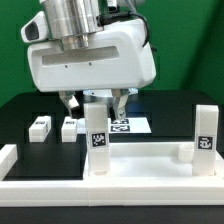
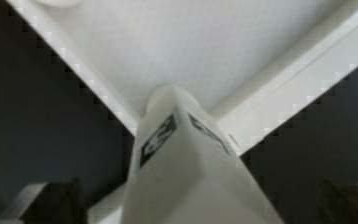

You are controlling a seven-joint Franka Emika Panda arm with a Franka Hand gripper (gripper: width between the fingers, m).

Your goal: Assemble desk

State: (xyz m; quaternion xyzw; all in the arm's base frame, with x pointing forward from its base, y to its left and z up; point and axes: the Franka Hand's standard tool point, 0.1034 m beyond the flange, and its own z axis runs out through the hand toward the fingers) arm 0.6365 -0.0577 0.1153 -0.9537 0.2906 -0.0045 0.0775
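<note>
The white desk top (image 1: 145, 160) lies flat near the front, rim up. One white tagged leg (image 1: 97, 135) stands upright at its corner towards the exterior view's left, and a second leg (image 1: 205, 135) stands at the corner towards the right. My gripper (image 1: 94, 104) hangs over the first leg, with its fingers spread on either side of the leg's top and a gap on each side. In the wrist view that leg (image 2: 185, 150) rises towards the camera from the desk top's corner (image 2: 176, 40), and the dark fingertips (image 2: 48, 200) stand clear of it. The gripper (image 2: 190, 205) is open.
Two more small tagged legs (image 1: 40, 126) (image 1: 70, 127) lie on the black table towards the exterior view's left. The marker board (image 1: 128, 125) lies behind the desk top. A long white rail (image 1: 100, 190) runs along the front, and a short white rail (image 1: 8, 155) is at the left edge.
</note>
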